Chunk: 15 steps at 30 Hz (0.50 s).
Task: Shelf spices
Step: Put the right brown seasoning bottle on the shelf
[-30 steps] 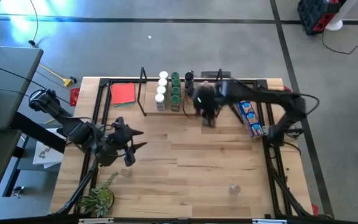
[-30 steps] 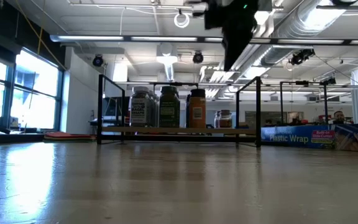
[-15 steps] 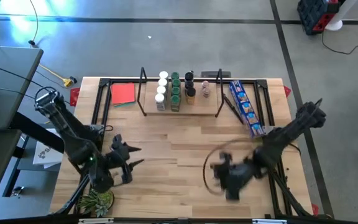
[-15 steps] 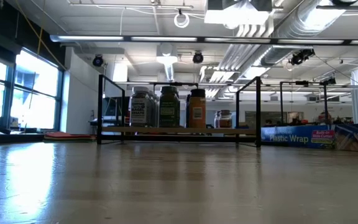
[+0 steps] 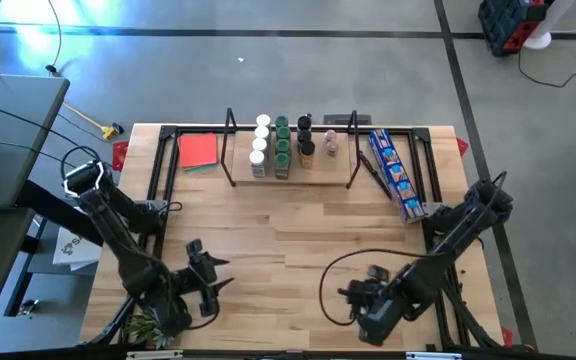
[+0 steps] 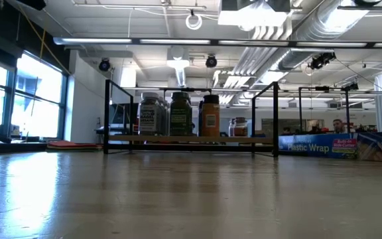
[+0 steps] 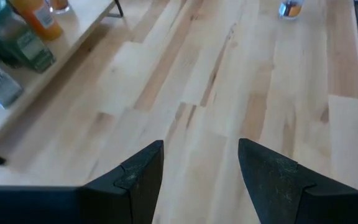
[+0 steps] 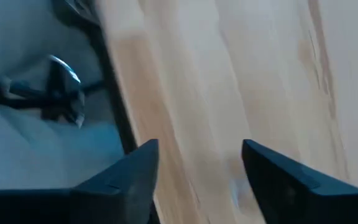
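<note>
Your left gripper point(image 5: 211, 283) well above the table's near left part, fingers apart and empty, the spices point(image 5: 282, 147) standing in rows on the shelf point(image 5: 290, 176) at the far edge — your right gripper point(image 5: 353, 297) near the front right, fingers apart, holding nothing.

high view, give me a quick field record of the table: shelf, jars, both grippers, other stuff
shelf: low wooden-board rack with black wire uprights, at the table's far edge
jars on shelf: small cylindrical spice jars with white, green and dark tops, standing in rows
left gripper: open, empty, near front edge
right gripper: open, empty, near front edge
other: long blue box right of shelf; flat red square left of it; green plant at front left corner
</note>
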{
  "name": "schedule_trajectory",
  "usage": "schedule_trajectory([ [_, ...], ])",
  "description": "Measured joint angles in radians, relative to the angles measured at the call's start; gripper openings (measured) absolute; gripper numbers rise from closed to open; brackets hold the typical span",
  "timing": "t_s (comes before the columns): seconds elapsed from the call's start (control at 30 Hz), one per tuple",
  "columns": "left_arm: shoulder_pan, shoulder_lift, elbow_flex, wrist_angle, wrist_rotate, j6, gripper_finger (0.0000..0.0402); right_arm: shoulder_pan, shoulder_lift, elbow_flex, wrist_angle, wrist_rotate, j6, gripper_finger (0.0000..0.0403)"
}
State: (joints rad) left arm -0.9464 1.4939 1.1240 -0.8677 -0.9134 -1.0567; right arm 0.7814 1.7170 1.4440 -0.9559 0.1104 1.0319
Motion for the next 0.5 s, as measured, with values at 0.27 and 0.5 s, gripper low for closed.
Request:
schedule_trajectory([
  [0.27,-0.057,0.079,0.000,0.006,-0.048,-0.208,0.0201,0.164,0.000,-0.020,-0.263,-0.054,0.283,0.0289],
  [0.5,-0.082,0.125,0.000,0.001,-0.049,-0.245,0.0201,0.257,0.029,-0.024,-0.283,0.037,0.335,0.0293],
])
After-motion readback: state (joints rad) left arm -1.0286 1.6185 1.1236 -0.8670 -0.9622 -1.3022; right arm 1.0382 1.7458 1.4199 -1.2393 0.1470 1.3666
